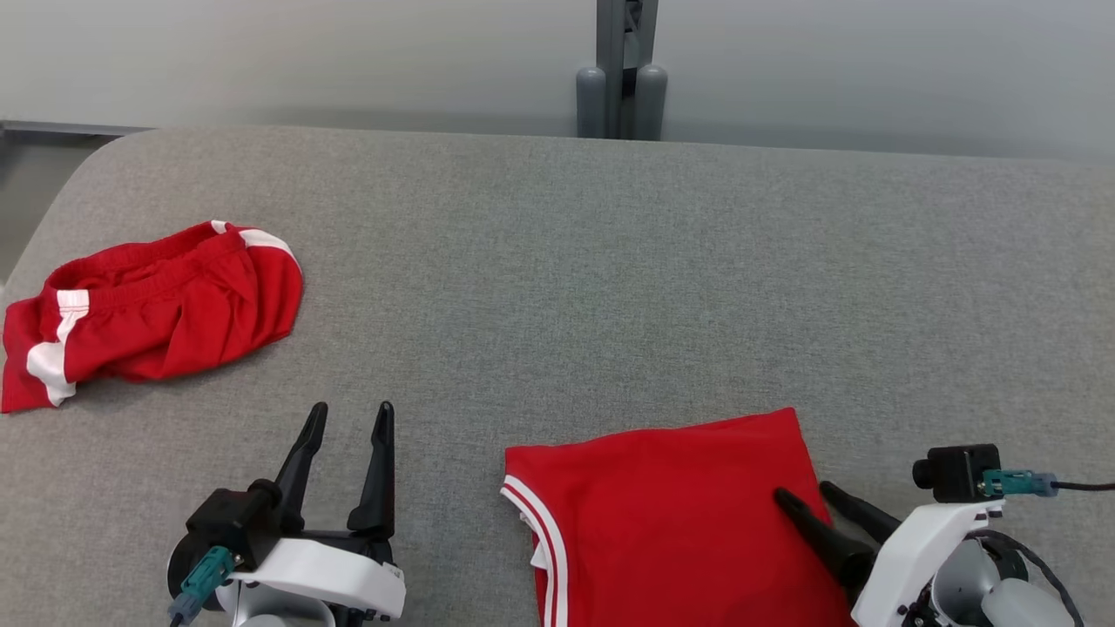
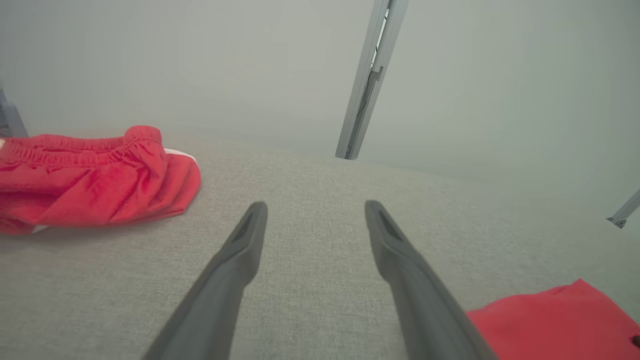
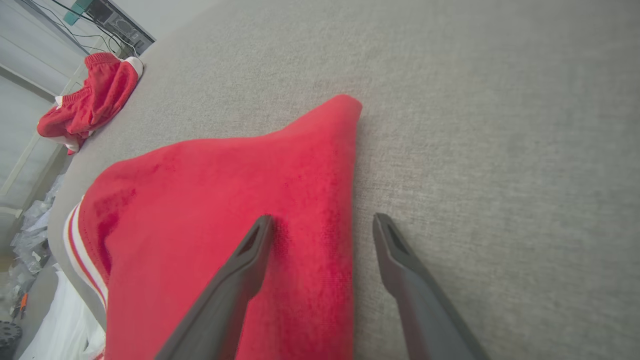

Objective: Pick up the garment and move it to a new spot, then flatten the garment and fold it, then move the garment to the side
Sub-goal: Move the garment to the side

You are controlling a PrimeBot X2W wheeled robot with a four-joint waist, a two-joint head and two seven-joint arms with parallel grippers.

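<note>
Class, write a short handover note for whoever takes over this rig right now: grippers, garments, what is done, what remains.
Left gripper: jaws open, empty, above bare table.
Right gripper: jaws open, straddling the right edge of the folded red top, holding nothing.
Red shorts: crumpled, far left.
Done: top looks folded.
Left: probably move the top aside.

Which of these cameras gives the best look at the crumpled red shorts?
The head view: the red shorts show almost whole from above, waistband and white stripes clear. The left wrist view sees them side-on, cut off at its edge. The right wrist view shows them small and distant.
</note>
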